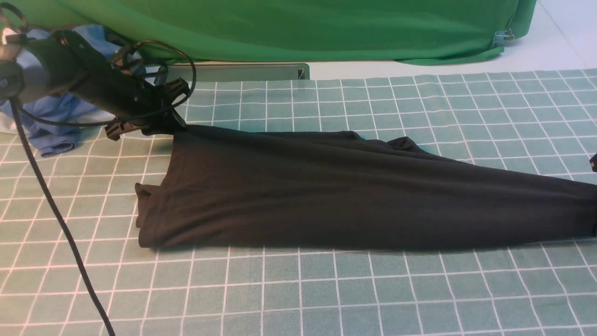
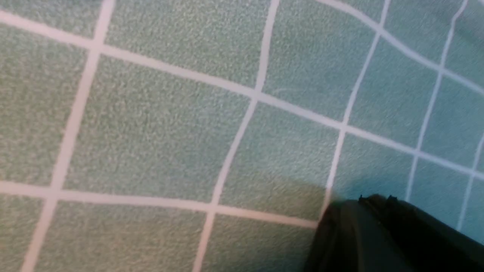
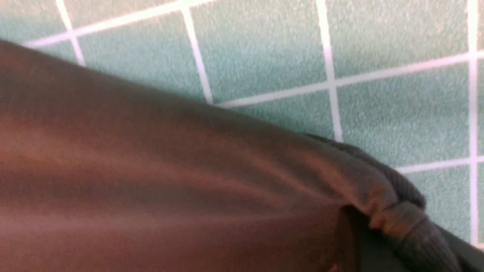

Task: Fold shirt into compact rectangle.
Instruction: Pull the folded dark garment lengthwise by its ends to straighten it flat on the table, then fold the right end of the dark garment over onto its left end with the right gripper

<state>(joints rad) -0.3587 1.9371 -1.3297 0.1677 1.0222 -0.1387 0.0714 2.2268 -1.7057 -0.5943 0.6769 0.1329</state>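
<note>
**Left gripper** (image 1: 176, 125): jaws pressed together on the far left corner of the shirt (image 1: 326, 196), where the cloth rises slightly to meet the fingertips. The left wrist view shows only a dark tip over the checked mat (image 2: 151, 132), so the pinch is read from the front view alone.

**Right gripper:** its jaws most likely grip the cloth. In the right wrist view the shirt's cloth gathers into a bunch beside a ribbed band (image 3: 416, 226), which suggests a hold at the shirt's right end.

**The shirt:** it lies across the mat as a long dark band, broad at its left end and narrowing toward its right end, which runs out of the front view. A small flap protrudes at its near left corner.

**Surroundings:** blue garments (image 1: 56, 121) lie beyond the shirt's far left corner, and a green cloth (image 1: 280, 28) hangs beyond its far edge.

**Step, as judged:** the shirt is partly folded, with the corner grasp just made. The next move probably calls for letting go of the pinched corner. The cloth should stay taut so the lower layer does not drag or wrinkle.
</note>
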